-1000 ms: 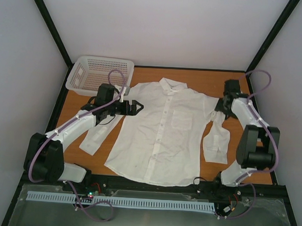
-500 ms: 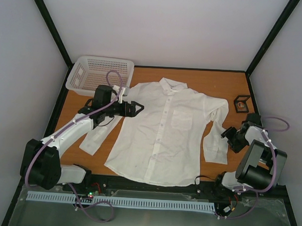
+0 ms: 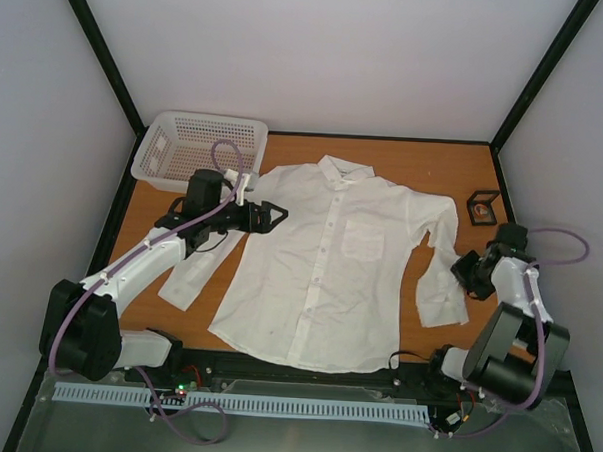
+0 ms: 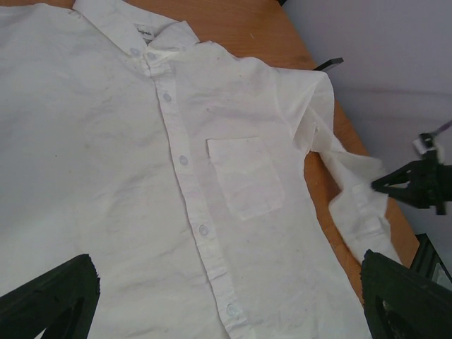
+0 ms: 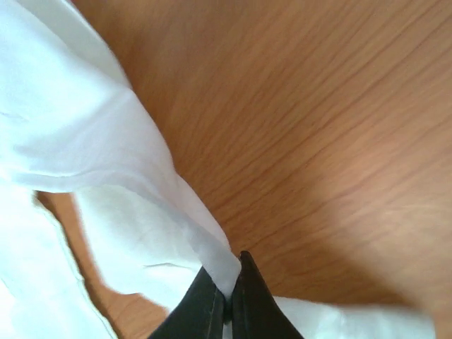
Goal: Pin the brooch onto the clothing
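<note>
Shirt [image 3: 325, 267] lies flat on the table [image 3: 424, 161], collar at the far side. Right claw [image 5: 229, 286]: 2 fingers pressed together, pinching a fold of the sleeve on its own side. Left claw [image 3: 270, 215]: spread wide above the opposite shoulder, touching no cloth. Only the top view shows the basket [image 3: 211, 118] and the whole of the small black box [image 3: 482, 207]. The brooch cannot be made out.

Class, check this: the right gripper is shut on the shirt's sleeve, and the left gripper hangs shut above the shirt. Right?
No. The left gripper is open: the left wrist view shows its fingers wide apart above the shirt. The right gripper is shut on the sleeve.
</note>
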Available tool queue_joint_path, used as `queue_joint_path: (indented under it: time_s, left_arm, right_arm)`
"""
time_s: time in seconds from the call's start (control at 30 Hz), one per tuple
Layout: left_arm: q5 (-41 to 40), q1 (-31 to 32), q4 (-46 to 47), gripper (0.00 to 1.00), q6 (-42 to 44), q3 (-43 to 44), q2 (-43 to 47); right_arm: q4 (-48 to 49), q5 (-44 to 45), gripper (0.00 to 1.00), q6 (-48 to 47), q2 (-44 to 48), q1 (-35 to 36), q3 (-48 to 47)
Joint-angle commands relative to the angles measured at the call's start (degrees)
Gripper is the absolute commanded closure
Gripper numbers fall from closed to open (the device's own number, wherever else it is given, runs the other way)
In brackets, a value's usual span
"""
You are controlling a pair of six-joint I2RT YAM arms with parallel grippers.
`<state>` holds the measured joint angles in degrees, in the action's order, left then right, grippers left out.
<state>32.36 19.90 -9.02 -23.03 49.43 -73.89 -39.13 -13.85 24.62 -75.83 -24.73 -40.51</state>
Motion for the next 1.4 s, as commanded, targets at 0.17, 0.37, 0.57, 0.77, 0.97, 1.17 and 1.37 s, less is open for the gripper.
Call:
queue_joint_path:
  time_s: [0.17,0.37,0.57,0.77,0.97,1.17,1.37]
  left_arm:
    - [0.55,-1.18,0.88,0.00,-0.19,0.14,0.95]
    - [0.65,-1.27,0.94,0.00,-0.26,0.11,0.63]
    - [0.41,-1.57,0.82,0.00,-0.03,0.12,0.55]
    - [0.89,-1.77,0.99,0.00,-0.11,0.25,0.15]
    - [0.24,-1.80,0.71,0.00,0.13,0.23,0.31]
    - [0.04,-1.79,0.58,0.00,0.26,0.15,0.47]
    - [1.17,-1.80,1.21,0.00,-0.09,-0.10,0.08]
  right_arm:
    - [-18.25,32.24,0.97,2.02,9.66,5.34,-15.71]
    - [-26.58,41.91,0.97,14.59,6.67,29.14,-14.59]
    - [-13.95,14.07,0.40,21.07,3.82,62.77,-11.70]
    - [-11.41,9.60,0.31,14.67,14.24,48.76,-10.95]
    - [-13.05,14.02,0.34,8.77,14.43,27.46,-8.37]
    - [-8.70,12.32,0.48,6.18,6.99,20.27,-4.13]
    - [-2.55,10.29,0.54,5.24,-2.76,19.57,-2.23]
